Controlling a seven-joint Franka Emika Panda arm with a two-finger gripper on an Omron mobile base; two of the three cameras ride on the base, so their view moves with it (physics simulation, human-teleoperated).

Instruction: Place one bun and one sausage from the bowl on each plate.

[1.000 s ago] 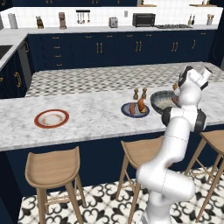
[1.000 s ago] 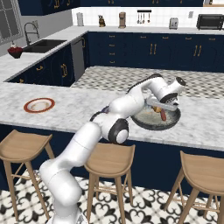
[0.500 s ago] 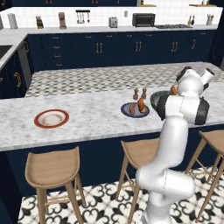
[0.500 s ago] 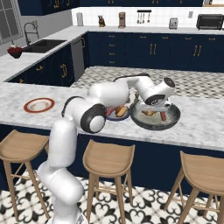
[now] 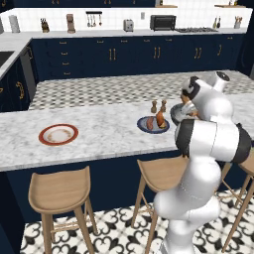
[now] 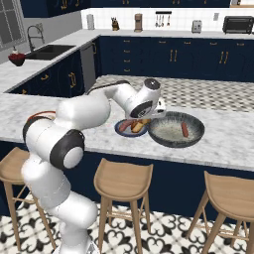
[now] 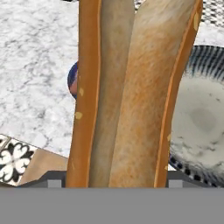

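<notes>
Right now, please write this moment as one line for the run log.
gripper: shut on bun | bowl: one sausage left | blue-rimmed plate: bun and sausage on it | orange-rimmed plate: empty

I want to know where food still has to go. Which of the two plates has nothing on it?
The orange-red rimmed plate, far off to the robot's left on the counter, is bare. The blue-rimmed plate beside the dark bowl already has food on it.

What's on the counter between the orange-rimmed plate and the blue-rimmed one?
Nothing: in the left base view only bare marble lies between the orange-rimmed plate and the blue-rimmed plate.
</notes>
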